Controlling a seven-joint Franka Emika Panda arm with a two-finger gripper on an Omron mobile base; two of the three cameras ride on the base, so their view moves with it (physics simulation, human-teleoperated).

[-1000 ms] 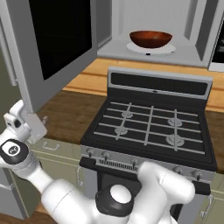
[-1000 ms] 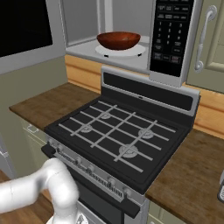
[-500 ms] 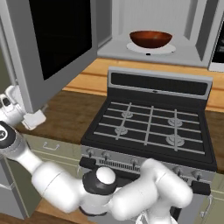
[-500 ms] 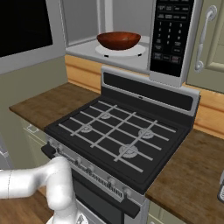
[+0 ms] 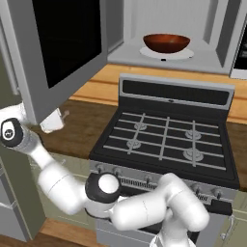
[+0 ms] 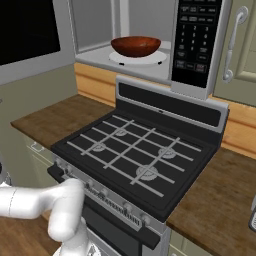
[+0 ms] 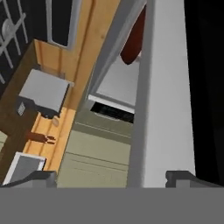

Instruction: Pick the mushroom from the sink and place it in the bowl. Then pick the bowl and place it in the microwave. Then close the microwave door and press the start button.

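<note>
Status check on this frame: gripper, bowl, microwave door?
Gripper open, empty, up against the microwave door edge. Bowl on the turntable inside the microwave. Door wide open; nothing blocking its swing.

stove: black, four burners, centre | worktop: dark wood, both sides of stove | backsplash: light wood | cabinets: olive, panelled, upper right

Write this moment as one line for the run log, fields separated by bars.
bowl: on turntable inside microwave | microwave door: open | gripper: jaws open, holding nothing, at door's edge | next: close door
</note>
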